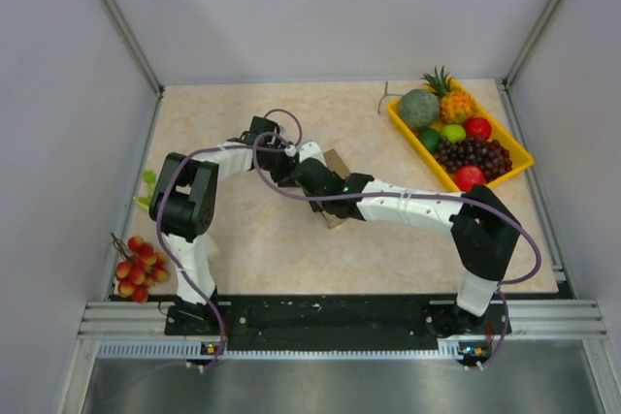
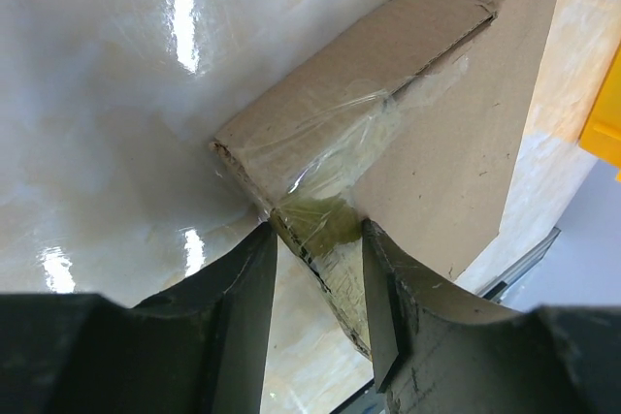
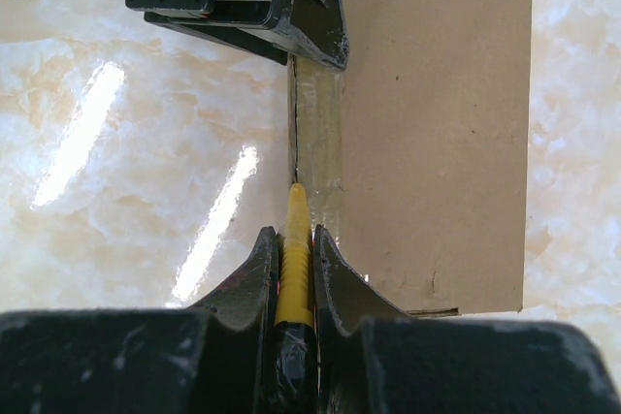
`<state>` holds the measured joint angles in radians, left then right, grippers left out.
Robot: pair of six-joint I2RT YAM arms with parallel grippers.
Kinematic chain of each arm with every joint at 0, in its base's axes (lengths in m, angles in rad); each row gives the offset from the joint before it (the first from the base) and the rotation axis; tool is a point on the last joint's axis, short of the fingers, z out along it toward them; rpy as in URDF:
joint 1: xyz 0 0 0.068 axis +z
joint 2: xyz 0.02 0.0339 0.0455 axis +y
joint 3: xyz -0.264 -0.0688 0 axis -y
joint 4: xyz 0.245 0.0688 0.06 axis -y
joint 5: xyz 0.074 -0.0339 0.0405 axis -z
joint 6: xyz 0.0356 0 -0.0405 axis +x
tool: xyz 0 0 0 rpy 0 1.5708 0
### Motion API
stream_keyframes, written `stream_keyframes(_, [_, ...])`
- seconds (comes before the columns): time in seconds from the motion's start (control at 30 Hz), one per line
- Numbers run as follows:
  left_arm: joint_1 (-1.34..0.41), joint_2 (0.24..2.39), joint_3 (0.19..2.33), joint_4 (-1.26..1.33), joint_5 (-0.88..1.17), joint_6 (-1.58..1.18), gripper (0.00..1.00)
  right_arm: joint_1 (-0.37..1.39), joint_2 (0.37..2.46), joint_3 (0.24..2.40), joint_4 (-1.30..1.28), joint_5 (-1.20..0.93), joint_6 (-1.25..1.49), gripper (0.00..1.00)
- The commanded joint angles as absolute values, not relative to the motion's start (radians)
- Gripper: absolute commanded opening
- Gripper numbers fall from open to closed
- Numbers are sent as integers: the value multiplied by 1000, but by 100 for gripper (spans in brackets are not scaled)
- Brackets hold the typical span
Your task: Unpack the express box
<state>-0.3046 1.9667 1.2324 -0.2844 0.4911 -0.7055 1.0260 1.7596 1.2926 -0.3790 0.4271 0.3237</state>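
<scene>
Lying on the glossy beige marbled tabletop (image 1: 291, 249) between the two arms, the flat brown cardboard express box (image 3: 437, 143) is sitting closed, with clear tape running along its seam. The left gripper (image 2: 315, 235) is pinching the box's taped edge, one finger on each side. The right gripper (image 3: 294, 238) is pressing its fingers together on a slim yellow pointed tool (image 3: 296, 206), whose tip is touching the taped seam near the left gripper
</scene>
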Motion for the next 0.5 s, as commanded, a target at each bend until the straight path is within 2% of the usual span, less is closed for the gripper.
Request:
stream_keyframes(0.0, [-304, 2013, 1238, -370, 357, -638, 43, 1043, 1738, 1301, -416, 482, 281, 0])
stream_keyframes(0.47, [-304, 2059, 1289, -413, 325, -595, 44, 1055, 1657, 1169, -457, 416, 285, 0])
